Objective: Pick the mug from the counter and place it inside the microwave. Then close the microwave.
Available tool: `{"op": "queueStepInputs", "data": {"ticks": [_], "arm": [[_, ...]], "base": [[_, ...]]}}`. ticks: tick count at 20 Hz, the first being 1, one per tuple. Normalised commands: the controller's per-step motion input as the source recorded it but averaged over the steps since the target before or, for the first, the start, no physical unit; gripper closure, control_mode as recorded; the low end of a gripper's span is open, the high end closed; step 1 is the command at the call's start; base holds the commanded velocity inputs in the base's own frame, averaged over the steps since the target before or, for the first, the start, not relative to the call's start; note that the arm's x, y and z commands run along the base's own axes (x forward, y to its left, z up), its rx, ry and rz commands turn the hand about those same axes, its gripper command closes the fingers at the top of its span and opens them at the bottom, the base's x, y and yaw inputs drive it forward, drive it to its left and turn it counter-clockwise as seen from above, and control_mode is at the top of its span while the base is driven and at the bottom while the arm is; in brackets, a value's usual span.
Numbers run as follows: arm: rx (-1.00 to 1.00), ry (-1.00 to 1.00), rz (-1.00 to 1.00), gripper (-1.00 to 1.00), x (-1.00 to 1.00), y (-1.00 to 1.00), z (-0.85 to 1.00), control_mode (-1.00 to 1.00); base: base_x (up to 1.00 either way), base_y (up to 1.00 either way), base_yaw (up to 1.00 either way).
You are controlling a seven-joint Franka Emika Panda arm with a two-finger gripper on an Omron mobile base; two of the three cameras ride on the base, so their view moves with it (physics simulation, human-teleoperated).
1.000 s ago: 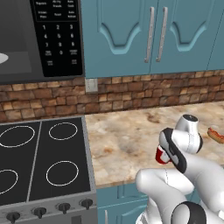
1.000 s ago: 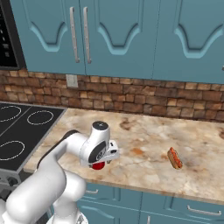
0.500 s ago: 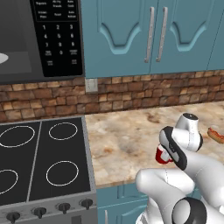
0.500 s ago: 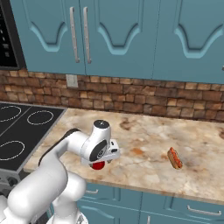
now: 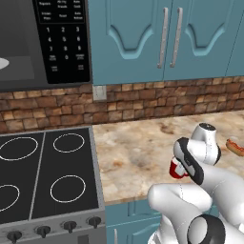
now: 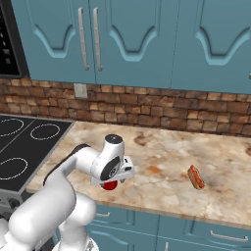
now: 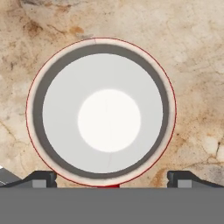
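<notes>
Red mug (image 7: 105, 111) stood upright on the worktop (image 6: 162, 157), directly beneath the gripper (image 7: 109, 178). We found the jaws fully open, holding nothing. Grasping, loading the microwave (image 5: 43, 43) and closing it remained.

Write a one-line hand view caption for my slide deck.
Looking straight down into the upright mug on the counter, open gripper fingertips flanking its rim.

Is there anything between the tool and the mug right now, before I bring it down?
Nothing visible is in the way. In the hand view the open tool looks straight down into the mug, one fingertip showing on each side of its rim. The hotdog lies well off to the side on the counter.
</notes>
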Motion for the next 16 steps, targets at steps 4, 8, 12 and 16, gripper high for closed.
{"op": "queueStepInputs", "data": {"ticks": [4, 8, 12, 16], "arm": [[0.0, 0.0, 0.0, 1.0, 0.0, 0.01, 0.0, -1.0], [0.0, 0.0, 0.0, 1.0, 0.0, 0.0, 0.0, -1.0], [0.0, 0.0, 0.0, 1.0, 0.0, 0.01, 0.0, -1.0], [0.0, 0.0, 0.0, 1.0, 0.0, 0.19, 0.0, -1.0]], "base": [[0.0, 0.0, 0.0], [0.0, 0.0, 0.0], [0.0, 0.0, 0.0], [0.0, 0.0, 0.0]]}}
